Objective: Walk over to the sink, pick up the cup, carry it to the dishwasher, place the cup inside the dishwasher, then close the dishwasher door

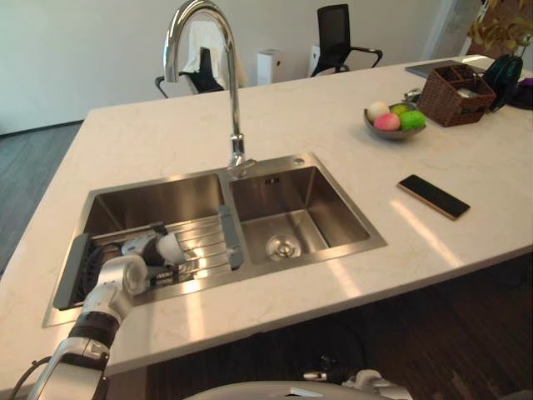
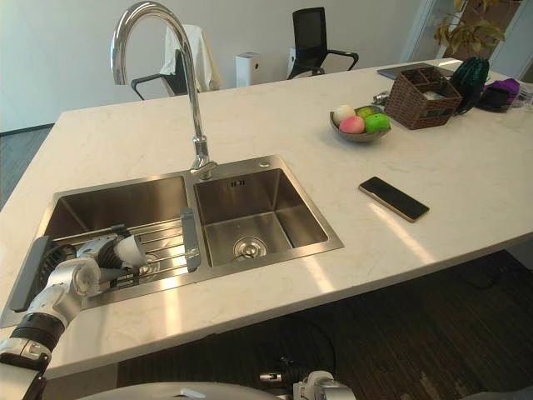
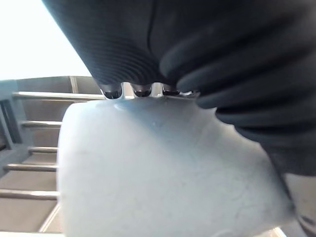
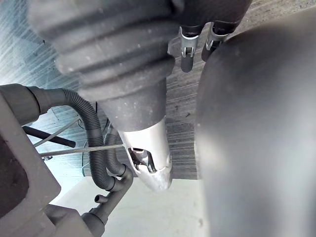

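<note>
Counter (image 1: pixel 316 117) pale marble, double sink (image 1: pixel 376 243) at front edge, phone (image 1: pixel 433 197) and fruit bowl (image 1: pixel 391 134) right; chairs (image 1: pixel 337 37) behind. We see cup (image 1: pixel 172 247) sideways on rack (image 1: pixel 204 237) over left basin, long axis toward divider, left hand (image 1: pixel 143 252) fingers (image 3: pixel 142 90) curled round it. Right hand (image 4: pixel 123 74) hangs low.

A pale stone countertop (image 1: pixel 333 125) spans the scene. Beyond it stand a white wall (image 1: pixel 83 50), a black office chair (image 1: pixel 335 29) and another chair (image 1: pixel 204 71), seemingly draped in white. Dark wood floor (image 1: pixel 466 333) lies near right.
</note>
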Robot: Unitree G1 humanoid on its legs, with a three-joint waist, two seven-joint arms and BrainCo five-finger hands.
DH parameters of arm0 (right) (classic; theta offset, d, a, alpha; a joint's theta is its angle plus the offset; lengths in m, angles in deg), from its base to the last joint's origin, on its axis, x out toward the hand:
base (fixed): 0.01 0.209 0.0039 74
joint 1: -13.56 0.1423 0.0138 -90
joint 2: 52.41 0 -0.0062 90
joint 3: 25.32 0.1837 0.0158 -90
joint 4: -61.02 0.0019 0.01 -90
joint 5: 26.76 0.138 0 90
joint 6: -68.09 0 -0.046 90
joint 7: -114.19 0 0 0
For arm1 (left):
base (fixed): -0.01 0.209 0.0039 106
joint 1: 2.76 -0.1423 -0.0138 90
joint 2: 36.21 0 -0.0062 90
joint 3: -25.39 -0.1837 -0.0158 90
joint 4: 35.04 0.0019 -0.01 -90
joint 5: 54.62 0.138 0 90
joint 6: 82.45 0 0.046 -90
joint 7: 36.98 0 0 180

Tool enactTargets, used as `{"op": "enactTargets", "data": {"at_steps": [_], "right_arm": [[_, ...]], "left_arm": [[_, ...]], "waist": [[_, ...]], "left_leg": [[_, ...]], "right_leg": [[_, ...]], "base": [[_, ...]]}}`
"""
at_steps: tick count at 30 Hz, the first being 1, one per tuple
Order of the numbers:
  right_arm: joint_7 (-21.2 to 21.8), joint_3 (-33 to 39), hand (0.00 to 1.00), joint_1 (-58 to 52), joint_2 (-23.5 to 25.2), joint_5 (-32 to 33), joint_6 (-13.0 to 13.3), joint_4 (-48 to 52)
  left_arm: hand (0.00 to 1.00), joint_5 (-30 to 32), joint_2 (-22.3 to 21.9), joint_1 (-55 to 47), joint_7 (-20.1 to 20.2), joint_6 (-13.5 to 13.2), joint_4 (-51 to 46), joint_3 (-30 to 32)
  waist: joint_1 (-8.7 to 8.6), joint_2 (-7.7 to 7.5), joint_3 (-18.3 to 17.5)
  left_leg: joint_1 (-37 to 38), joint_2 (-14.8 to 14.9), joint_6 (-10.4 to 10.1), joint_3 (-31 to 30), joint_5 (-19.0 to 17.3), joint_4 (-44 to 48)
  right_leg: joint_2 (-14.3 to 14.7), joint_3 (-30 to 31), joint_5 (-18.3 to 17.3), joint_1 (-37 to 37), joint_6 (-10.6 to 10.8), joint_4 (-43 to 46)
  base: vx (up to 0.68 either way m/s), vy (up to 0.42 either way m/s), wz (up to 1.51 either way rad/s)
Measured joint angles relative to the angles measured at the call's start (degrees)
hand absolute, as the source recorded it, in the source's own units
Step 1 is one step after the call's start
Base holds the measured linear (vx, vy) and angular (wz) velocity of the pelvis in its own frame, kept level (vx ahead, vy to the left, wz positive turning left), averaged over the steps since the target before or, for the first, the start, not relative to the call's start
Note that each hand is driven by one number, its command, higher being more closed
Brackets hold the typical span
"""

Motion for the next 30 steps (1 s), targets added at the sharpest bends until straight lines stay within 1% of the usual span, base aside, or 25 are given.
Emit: {"op": "enactTargets", "data": {"at_steps": [5,6,8,10,12,14,16,17,19,20,21,22,23,24,25,26,27,28,29,30], "right_arm": [[0.07,-1.12,0.00,0.52,-0.21,-0.55,0.51,-0.98],[0.16,-1.38,0.00,1.06,-0.21,-0.99,0.76,-1.76],[0.17,-1.46,0.00,1.56,-0.20,-1.20,0.90,-2.01],[0.15,-1.48,0.00,1.59,-0.18,-1.45,1.78,-2.01],[0.08,-1.51,0.00,1.55,-0.11,-1.44,2.30,-2.04],[-0.07,-1.84,0.00,1.47,-0.05,-1.43,2.93,-2.08],[-0.19,-1.84,0.00,1.40,-0.04,-1.38,3.38,-2.16],[-0.25,-1.83,0.00,1.40,-0.04,-1.35,3.50,-2.17],[-0.55,-1.83,0.00,1.26,0.02,-1.13,4.40,-2.21],[-0.64,-1.82,0.00,1.27,0.11,-0.93,4.55,-2.20],[-0.80,-1.81,0.00,1.23,0.33,-0.71,5.00,-2.15],[-1.34,-1.78,0.00,0.98,0.50,0.26,5.61,-1.98],[-1.69,-1.77,0.00,0.94,0.70,0.53,5.75,-1.98],[-2.01,-1.73,0.00,0.81,1.25,0.86,5.96,-1.98],[-2.16,-1.70,0.00,0.51,1.49,0.90,6.15,-1.99],[-2.71,-1.60,0.00,0.12,1.78,1.40,6.58,-1.98],[-3.03,-1.19,0.00,-0.25,1.94,1.73,6.82,-1.97],[-3.22,-1.09,0.00,-0.40,1.97,2.32,6.89,-1.97],[-3.68,-0.75,0.00,-0.90,2.34,2.81,7.20,-1.89],[-3.82,-0.72,0.00,-1.31,2.30,3.48,7.67,-1.86]], "left_arm": [[1.00,-2.20,0.19,-0.10,-0.18,-1.11,0.35,-0.07],[1.00,-2.33,0.25,-0.29,-1.77,-1.60,0.91,-0.16],[1.00,-3.18,0.20,-0.32,-3.63,-2.04,1.89,-0.25],[1.00,-3.41,0.20,-1.19,-6.64,-2.60,2.27,-0.24],[1.00,-4.41,0.27,-1.67,-8.37,-2.97,2.43,-0.23],[1.00,-5.03,0.42,-1.88,-8.92,-3.38,2.43,-0.23],[1.00,-7.26,0.86,-1.99,-10.22,-3.94,2.51,-0.14],[1.00,-8.60,0.91,-1.95,-11.28,-4.20,2.50,0.06],[1.00,-12.99,0.85,-2.15,-14.73,-6.21,2.29,1.88],[1.00,-14.42,0.69,-2.51,-15.74,-6.53,2.29,2.21],[1.00,-17.04,0.61,-3.06,-17.57,-7.18,2.01,2.47],[1.00,-18.77,0.68,-3.19,-18.31,-8.07,0.51,3.20],[1.00,-20.04,0.67,-3.38,-18.47,-8.40,-0.75,3.69],[1.00,-22.71,0.63,-4.14,-18.99,-9.36,-3.11,4.49],[1.00,-23.82,0.65,-4.44,-19.41,-9.84,-4.21,4.66],[1.00,-26.11,0.61,-5.04,-19.86,-10.37,-6.46,5.14],[1.00,-29.09,0.30,-6.02,-19.99,-10.90,-9.09,6.52],[1.00,-30.44,-0.06,-6.50,-20.17,-11.09,-10.56,7.64],[1.00,-33.19,-1.45,-7.53,-21.03,-11.50,-15.78,11.37],[1.00,-35.25,-2.05,-7.60,-21.98,-12.27,-19.21,13.18]], "waist": [[-0.17,-0.01,0.00],[-0.40,-0.02,0.01],[-0.52,-0.02,0.01],[-0.89,-0.03,0.02],[-0.99,-0.04,0.02],[-1.10,0.02,0.06],[-1.16,0.06,0.17],[-1.16,0.07,0.27],[-1.03,-0.03,0.67],[-1.06,-0.19,0.90],[-1.07,-0.74,1.52],[-0.85,-0.84,1.80],[-0.77,-1.30,2.10],[-0.61,-1.98,2.47],[-0.50,-2.30,2.59],[0.11,-2.65,2.66],[0.46,-2.78,2.62],[0.56,-2.81,2.63],[1.11,-2.81,2.64],[1.65,-2.81,2.64]], "left_leg": [[0.39,0.00,-0.02,0.06,-0.02,0.01],[0.39,0.00,-0.02,0.07,-0.02,0.01],[0.41,0.02,-0.02,0.07,-0.02,0.01],[0.42,0.03,-0.02,0.07,-0.03,0.01],[0.42,0.04,-0.01,0.08,-0.04,0.01],[0.42,0.03,0.02,0.10,-0.06,0.01],[0.40,0.04,0.04,0.10,-0.08,0.01],[0.39,0.04,0.05,0.09,-0.09,0.01],[0.28,0.00,0.10,0.00,-0.14,0.00],[0.26,0.00,0.11,-0.02,-0.14,0.00],[0.21,0.02,0.12,-0.08,-0.15,0.01],[0.07,0.03,0.12,-0.25,-0.15,0.01],[-0.08,0.02,0.13,-0.40,-0.14,0.01],[-0.50,-0.03,0.14,-0.83,-0.13,0.01],[-0.71,-0.08,0.14,-1.06,-0.12,0.01],[-0.94,-0.24,0.15,-1.30,-0.12,0.02],[-1.11,-0.34,0.15,-1.55,-0.13,0.03],[-1.17,-0.39,0.15,-1.68,-0.13,0.03],[-1.26,-0.46,0.15,-1.75,-0.11,0.04],[-1.31,-0.45,0.15,-1.78,-0.09,0.05]], "right_leg": [[0.01,0.01,0.09,0.61,0.01,-0.50],[0.01,0.01,0.19,0.69,0.02,-0.70],[0.01,0.00,0.21,0.72,0.02,-0.75],[0.01,0.00,0.21,0.73,0.02,-0.89],[0.00,0.00,0.20,0.72,0.03,-1.09],[-0.01,0.01,0.18,0.72,0.05,-1.13],[-0.02,-0.01,0.15,0.72,0.07,-1.16],[-0.02,-0.02,0.12,0.72,0.08,-1.16],[-0.07,-0.14,0.09,0.74,0.08,-1.11],[-0.07,-0.16,0.09,0.75,0.08,-1.05],[-0.08,-0.25,0.10,0.77,0.07,-1.07],[-0.11,-0.49,0.10,0.77,0.07,-1.10],[-0.14,-0.71,0.09,0.72,0.07,-1.13],[-0.17,-1.16,0.08,0.55,0.08,-1.17],[-0.20,-1.39,0.06,0.47,0.11,-1.19],[-0.32,-1.59,-0.02,0.56,0.23,-1.19],[-0.46,-2.06,-0.11,0.60,0.38,-1.20],[-0.55,-2.59,-0.14,0.66,0.41,-1.20],[-0.86,-3.61,-0.14,0.71,0.42,-1.16],[-0.87,-3.85,-0.14,0.74,0.42,-1.14]], "base": [[0.01,-0.004,0.00],[0.00,0.000,0.00],[0.00,0.000,0.00],[-0.02,-0.017,0.00],[-0.03,-0.027,0.00],[-0.01,-0.017,0.00],[-0.01,-0.017,0.00],[0.00,0.000,0.00],[-0.01,-0.018,0.01],[0.00,-0.030,0.03],[0.00,-0.019,0.04],[0.00,-0.020,0.07],[0.00,-0.025,0.13],[0.01,-0.034,0.14],[0.02,-0.040,0.15],[0.05,-0.034,0.12],[0.06,-0.040,0.12],[0.05,-0.037,0.14],[0.02,-0.040,0.10],[0.00,-0.033,0.10]]}}
